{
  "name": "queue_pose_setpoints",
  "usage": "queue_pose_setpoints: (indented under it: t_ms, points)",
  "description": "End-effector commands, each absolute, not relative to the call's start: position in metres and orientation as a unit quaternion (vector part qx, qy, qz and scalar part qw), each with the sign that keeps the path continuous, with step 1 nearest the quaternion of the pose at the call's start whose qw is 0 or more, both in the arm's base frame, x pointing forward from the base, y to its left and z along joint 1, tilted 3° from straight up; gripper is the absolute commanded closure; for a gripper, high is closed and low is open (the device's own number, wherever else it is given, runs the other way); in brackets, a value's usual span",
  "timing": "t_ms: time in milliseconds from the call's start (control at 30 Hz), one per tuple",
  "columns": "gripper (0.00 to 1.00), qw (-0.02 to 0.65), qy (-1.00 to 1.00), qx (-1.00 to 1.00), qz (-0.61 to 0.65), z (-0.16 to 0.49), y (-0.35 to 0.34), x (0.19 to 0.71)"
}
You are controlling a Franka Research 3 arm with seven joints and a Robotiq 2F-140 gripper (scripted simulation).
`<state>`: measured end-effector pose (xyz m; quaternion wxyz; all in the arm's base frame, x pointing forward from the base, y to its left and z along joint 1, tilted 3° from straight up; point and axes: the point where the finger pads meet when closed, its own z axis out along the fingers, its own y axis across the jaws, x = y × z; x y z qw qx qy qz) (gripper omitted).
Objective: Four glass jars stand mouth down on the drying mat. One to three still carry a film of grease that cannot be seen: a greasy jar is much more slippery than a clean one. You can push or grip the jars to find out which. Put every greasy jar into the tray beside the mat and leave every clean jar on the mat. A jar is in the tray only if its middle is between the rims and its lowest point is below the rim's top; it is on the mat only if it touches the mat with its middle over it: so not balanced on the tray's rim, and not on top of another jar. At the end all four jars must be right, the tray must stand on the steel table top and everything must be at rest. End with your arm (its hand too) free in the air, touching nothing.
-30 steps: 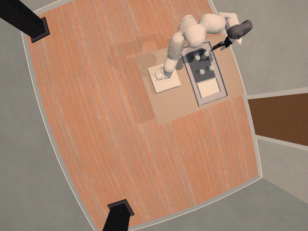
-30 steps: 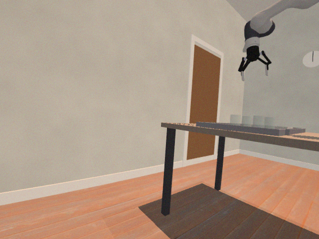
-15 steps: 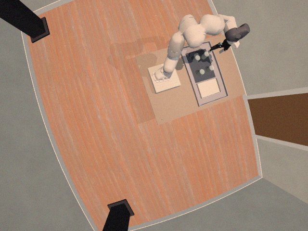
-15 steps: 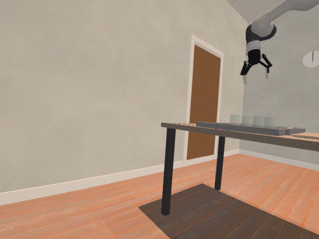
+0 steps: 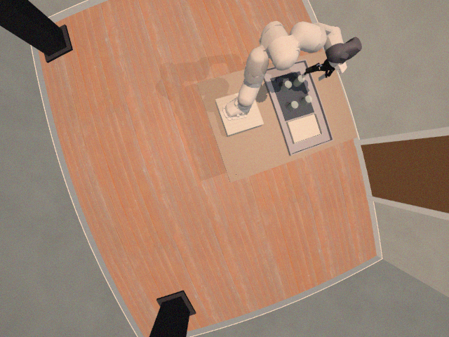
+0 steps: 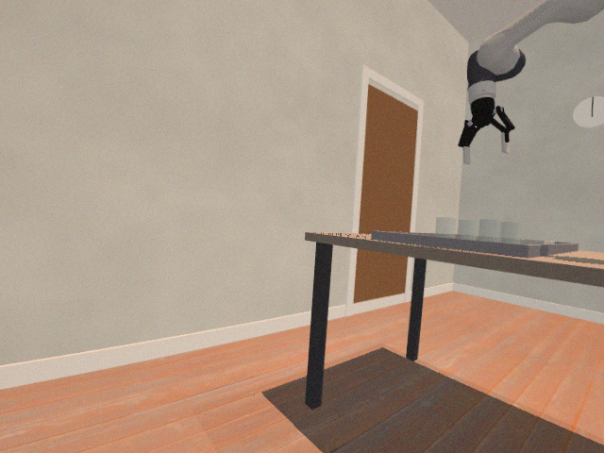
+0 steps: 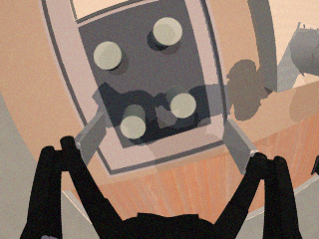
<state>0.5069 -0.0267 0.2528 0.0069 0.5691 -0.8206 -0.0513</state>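
Top view 1st: all 4 jars (image 5: 294, 104) (image 6: 489, 227) (image 7: 167, 31) are on the dark mat (image 5: 299, 92) (image 7: 150, 65), in a loose 2 by 2, and 0 are in the pale tray (image 5: 304, 128) (image 7: 95, 5). So the sorting part hasn't got anywhere yet imo. The tray sits just past 1 end of the mat, on the steel surface (image 5: 294, 147) (image 6: 453, 242) (image 7: 65, 45), and its middle looks wide open for a drop. Can't tell who's greasy from looks, so I'd count all 4 as untested. Side view: jars stand upright in a row from here, and the tool (image 5: 313, 74) (image 6: 486, 153) (image 7: 165, 126) hangs well above them, 2 fingers spread wide, holding nothing. Plenty of air to travel in up there, but the surface has a raised edge that low fingers could clip. Wrist view: there's bare mat between all 4 jars, though the fingers spread wider than those gaps, so I'd line up carefully or risk knocking a neighbour. The 2 jars nearer the tray have the shortest trip; the other 2 would need lifting past them or around.
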Motion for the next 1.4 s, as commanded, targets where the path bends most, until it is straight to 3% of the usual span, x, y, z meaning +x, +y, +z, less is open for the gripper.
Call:
queue_pose_setpoints:
  t_ms: [0, 1367]
  points:
    - [0.00, 0.004, -0.854, 0.519, -0.048, 0.247, -0.027, 0.509]
    - [0.00, 0.000, -0.933, 0.356, -0.047, 0.212, -0.032, 0.503]
